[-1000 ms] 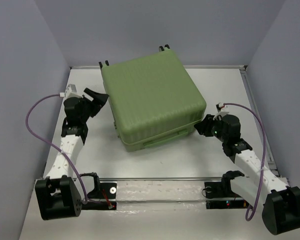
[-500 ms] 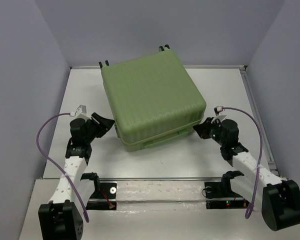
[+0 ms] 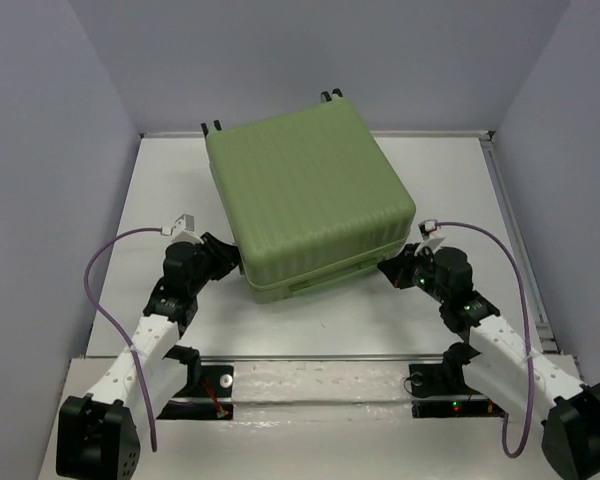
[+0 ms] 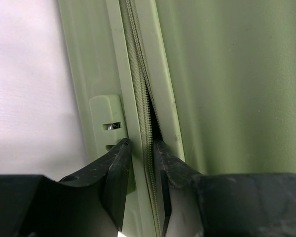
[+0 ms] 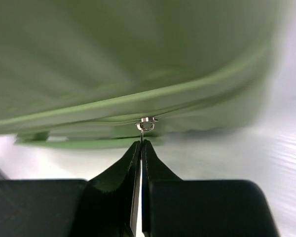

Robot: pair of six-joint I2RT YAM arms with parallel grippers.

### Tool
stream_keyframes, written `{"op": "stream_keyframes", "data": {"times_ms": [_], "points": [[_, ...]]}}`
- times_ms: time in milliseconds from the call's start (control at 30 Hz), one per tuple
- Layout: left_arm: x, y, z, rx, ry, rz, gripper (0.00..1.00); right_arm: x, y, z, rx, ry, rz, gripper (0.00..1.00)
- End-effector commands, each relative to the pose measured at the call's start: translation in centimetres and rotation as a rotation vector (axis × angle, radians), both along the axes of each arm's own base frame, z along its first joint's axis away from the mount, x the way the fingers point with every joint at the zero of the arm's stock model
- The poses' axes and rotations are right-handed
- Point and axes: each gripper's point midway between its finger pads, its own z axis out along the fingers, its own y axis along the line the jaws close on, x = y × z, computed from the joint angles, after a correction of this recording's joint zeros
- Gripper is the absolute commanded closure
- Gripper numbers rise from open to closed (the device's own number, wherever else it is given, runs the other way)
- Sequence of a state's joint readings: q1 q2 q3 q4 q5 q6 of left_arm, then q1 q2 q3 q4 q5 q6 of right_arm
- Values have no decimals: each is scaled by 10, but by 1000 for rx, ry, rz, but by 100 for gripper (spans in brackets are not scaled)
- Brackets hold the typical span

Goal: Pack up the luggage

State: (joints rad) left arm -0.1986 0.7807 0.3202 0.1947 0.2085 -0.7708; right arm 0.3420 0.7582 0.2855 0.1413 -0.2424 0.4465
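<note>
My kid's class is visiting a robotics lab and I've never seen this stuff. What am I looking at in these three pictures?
Two robot arms are bolted at a table's near edge. The wide picture comes from a camera above and behind them. Each close-up comes from a camera on one wrist. On the table lies a closed green suitcase. The right hand pinches its metal zipper pull. The left hand's fingers straddle the zipper seam; whether they grip it is unclear.
</note>
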Motion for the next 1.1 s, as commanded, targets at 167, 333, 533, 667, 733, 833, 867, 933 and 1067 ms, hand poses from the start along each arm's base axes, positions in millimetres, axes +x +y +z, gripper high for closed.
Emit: {"op": "stream_keyframes", "data": {"times_ms": [167, 333, 533, 667, 733, 833, 867, 933, 1067], "points": [[1, -60, 42, -141, -105, -138, 65, -116, 149, -7, -145, 180, 423, 93], [-4, -77, 43, -168, -103, -167, 67, -157, 248, -6, -232, 103, 543, 93], [0, -74, 47, -139, -115, -145, 71, -190, 336, 23, -200, -27, 561, 93], [2, -76, 50, -135, -116, -149, 71, -190, 352, 45, -176, -109, 534, 93], [6, -78, 55, -138, -122, -147, 71, -186, 351, 51, -149, -123, 508, 93], [15, -80, 63, -124, -137, -140, 70, -187, 335, 53, -83, -118, 500, 93], [19, -73, 60, -76, -128, -110, 68, -188, 316, 29, -108, -82, 491, 93], [28, -66, 90, -35, -176, -77, 39, -191, 295, 19, -98, -51, 490, 93], [30, -25, 144, 102, -271, 67, 1, -204, 242, -7, -94, 63, 508, 37]]}}
